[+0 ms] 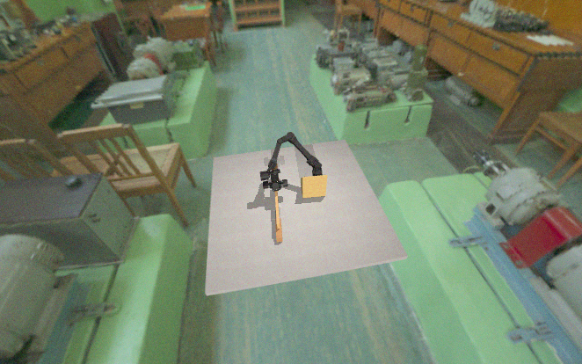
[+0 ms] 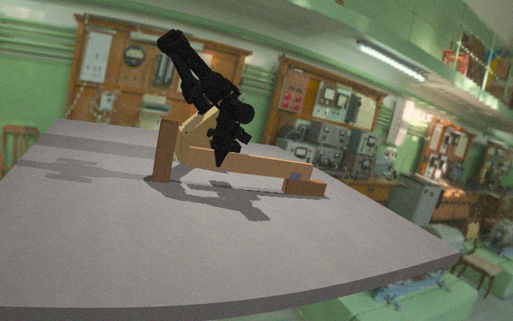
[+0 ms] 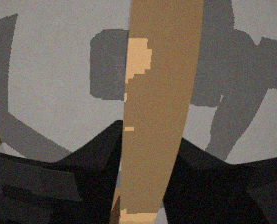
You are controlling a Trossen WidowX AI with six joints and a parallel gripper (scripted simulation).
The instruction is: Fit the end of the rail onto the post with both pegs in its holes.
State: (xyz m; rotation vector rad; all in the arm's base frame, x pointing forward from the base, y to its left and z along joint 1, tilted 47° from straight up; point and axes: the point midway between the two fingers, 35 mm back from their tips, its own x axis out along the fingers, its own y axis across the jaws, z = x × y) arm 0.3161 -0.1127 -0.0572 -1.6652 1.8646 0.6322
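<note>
The long wooden rail (image 1: 278, 213) (image 2: 264, 164) (image 3: 161, 75) is clear of the table at its near end and looks about level in the exterior view. Its far end sits in the bracket (image 2: 294, 176) on the low footboard block (image 2: 305, 188). My gripper (image 1: 276, 189) (image 2: 222, 159) (image 3: 136, 127) is shut on the rail close to its near end, with one finger on each side. The wooden post (image 2: 165, 151) stands upright beyond the near end, with a small gap between them in the exterior view. The pegs and the rail's holes cannot be made out.
A yellow board (image 1: 314, 186) (image 2: 200, 133) stands by the arm's base, to one side of the rail and behind it in the exterior view. The arm arches high above the grey table (image 1: 338, 235) (image 2: 130, 247) and casts shadows around the post and the rail.
</note>
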